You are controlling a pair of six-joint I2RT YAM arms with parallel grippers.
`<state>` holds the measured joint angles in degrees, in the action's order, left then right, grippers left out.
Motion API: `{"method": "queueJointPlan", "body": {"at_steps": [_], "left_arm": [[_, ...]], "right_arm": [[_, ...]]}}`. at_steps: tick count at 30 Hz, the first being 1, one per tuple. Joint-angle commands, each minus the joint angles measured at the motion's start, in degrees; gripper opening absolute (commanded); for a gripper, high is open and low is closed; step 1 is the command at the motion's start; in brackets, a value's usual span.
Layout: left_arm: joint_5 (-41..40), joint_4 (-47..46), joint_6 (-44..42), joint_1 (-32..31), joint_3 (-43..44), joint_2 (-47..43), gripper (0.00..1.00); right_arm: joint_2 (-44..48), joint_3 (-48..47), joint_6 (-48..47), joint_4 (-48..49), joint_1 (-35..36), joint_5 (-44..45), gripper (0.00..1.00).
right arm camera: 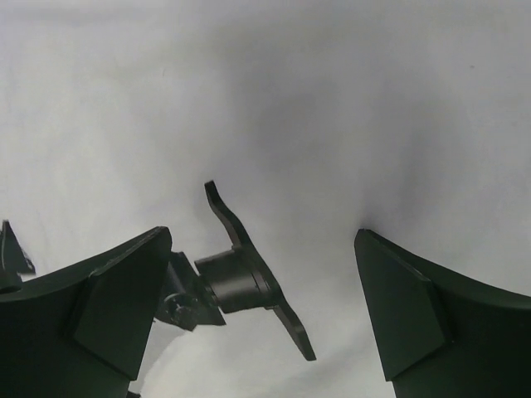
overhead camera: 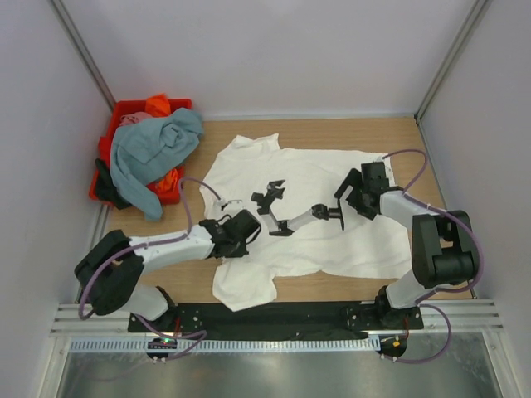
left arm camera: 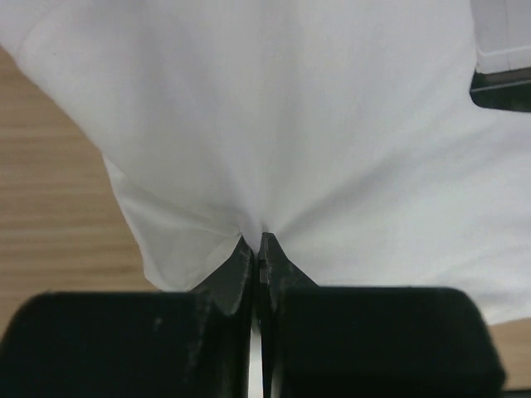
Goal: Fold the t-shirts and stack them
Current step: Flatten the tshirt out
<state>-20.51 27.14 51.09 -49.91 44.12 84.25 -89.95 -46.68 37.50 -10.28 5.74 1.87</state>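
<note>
A white t-shirt point(overhead camera: 332, 249) with a black chest print point(overhead camera: 270, 199) lies spread on the wooden table. My left gripper point(overhead camera: 239, 230) is at the shirt's left side, shut on a pinch of white cloth; in the left wrist view the cloth point(left arm camera: 332, 124) gathers into the closed tips point(left arm camera: 259, 240). My right gripper point(overhead camera: 348, 199) is open low over the shirt's right half. In the right wrist view its fingers point(right arm camera: 124, 298) stand wide apart over the white cloth and part of the print point(right arm camera: 249, 274). A grey-blue shirt point(overhead camera: 153, 149) hangs over the crate, with orange point(overhead camera: 158, 104), pink point(overhead camera: 133, 118) and dark point(overhead camera: 104, 186) shirts under it.
The red plastic crate point(overhead camera: 112, 137) stands at the far left of the table. Bare wood point(overhead camera: 182, 282) shows left of the shirt. Enclosure walls close off the back and both sides. The arm bases sit on a black rail point(overhead camera: 282, 317) at the near edge.
</note>
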Motion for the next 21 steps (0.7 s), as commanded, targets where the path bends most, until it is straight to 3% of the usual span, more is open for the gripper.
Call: {"method": "queueJointPlan", "body": {"at_steps": [1,2,4,5,8,12,13,16,17,21], "left_arm": [[-1.1,9.9,9.1,-6.1,-1.7,-8.2,0.0],[-1.6,11.3,10.4,-7.5,-2.1,-9.6,0.03],[-1.9,14.7,12.7,-10.1,-3.1,-13.6,0.31],[-1.9,15.7,12.9,-11.0,-3.2,-14.9,0.57],[-2.9,21.3,11.8,-11.4,-1.2,-20.4,0.79],[-12.3,33.3,8.3,-11.4,8.8,-26.8,0.88],[-14.3,34.4,7.1,-11.4,11.1,-29.2,0.91],[-18.6,33.3,3.9,-11.3,11.7,-31.8,0.91],[-18.9,33.1,1.8,-11.0,12.7,-32.4,0.91],[-23.9,39.2,-2.0,-10.9,18.4,-32.7,0.91]], "right_arm": [[4.1,5.4,3.5,-7.9,-1.1,5.7,1.0],[5.8,6.3,4.0,-8.3,-1.1,6.0,1.0],[9.9,8.4,5.6,-10.0,-1.2,7.7,1.0],[14.4,9.1,5.8,-10.5,-1.2,8.1,1.0],[22.2,9.1,6.2,-12.7,-0.6,8.8,1.0],[26.6,2.0,2.5,-12.0,3.9,9.1,1.0],[26.1,0.0,1.7,-11.3,8.8,10.1,0.99],[17.8,-11.1,-3.2,-10.7,17.1,11.2,1.0],[10.8,-17.9,-4.3,-10.8,21.0,9.9,1.0],[-6.6,-35.0,-8.2,-11.2,24.1,1.4,0.93]]}}
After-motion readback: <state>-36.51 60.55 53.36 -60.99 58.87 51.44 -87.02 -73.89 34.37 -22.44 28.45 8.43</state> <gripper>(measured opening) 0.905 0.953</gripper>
